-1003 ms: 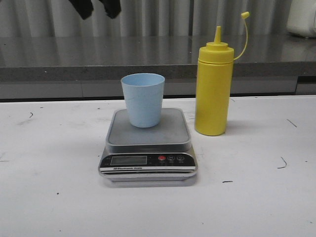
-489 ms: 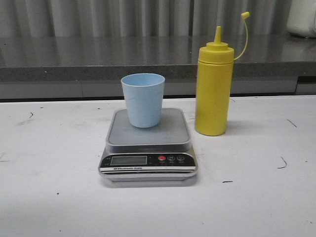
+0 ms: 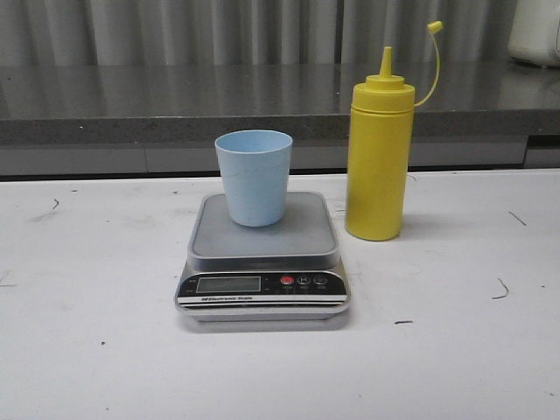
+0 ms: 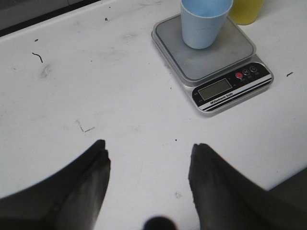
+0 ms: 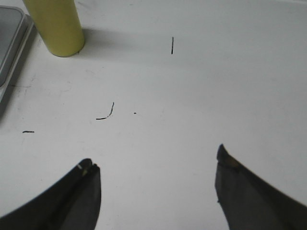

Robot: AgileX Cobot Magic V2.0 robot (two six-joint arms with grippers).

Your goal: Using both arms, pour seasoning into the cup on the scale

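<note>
Seasoning fills a tall yellow plastic squeeze bottle (image 3: 378,162), upright on the white bench (image 3: 96,350) just right of the grey digital scale (image 3: 262,258), nozzle pointing straight up, tethered cap off. A pale blue plastic cup (image 3: 254,177) stands on the platform. Left end effector (image 4: 148,165) and right end effector (image 5: 156,175) hang spread, empty.

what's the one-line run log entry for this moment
cup upright on scale | seasoning bottle upright on table right of scale, uncapped | left gripper open, empty | right gripper open, empty | pour over
</note>
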